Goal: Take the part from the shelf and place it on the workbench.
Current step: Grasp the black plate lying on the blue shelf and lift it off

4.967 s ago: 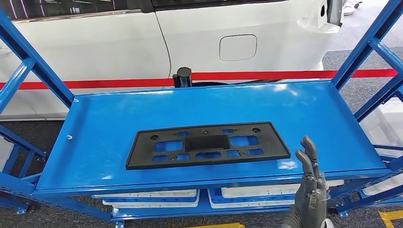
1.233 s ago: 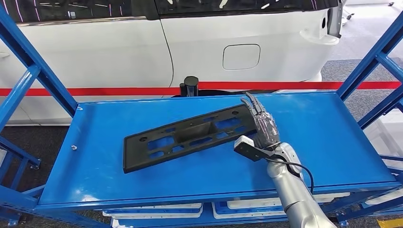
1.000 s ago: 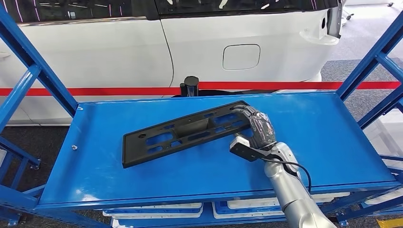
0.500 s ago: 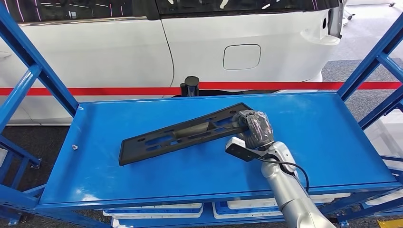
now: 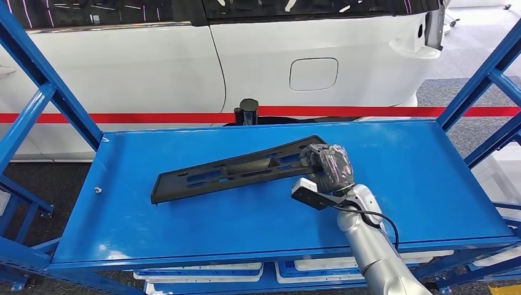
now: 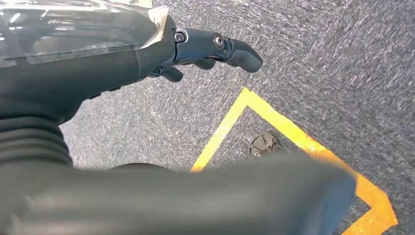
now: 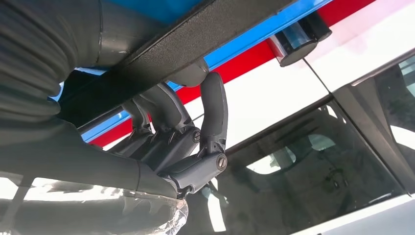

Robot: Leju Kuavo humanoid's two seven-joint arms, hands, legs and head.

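One part (image 5: 236, 169), gripped by right hand (image 5: 330, 165), on shelf (image 5: 424, 178).

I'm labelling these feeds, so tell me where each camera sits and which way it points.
Head: high on the body, facing down at the shelf; right hand grips the part.
Left wrist: behind the left hand, facing the floor.
Right wrist: behind the right hand, facing the car.
Shared: head and right wrist show the part.

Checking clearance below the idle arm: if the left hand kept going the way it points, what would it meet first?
The left hand hangs open, pointing down at grey carpet near a yellow floor line. Nothing lies between; probably carpet first, though depth is unclear.
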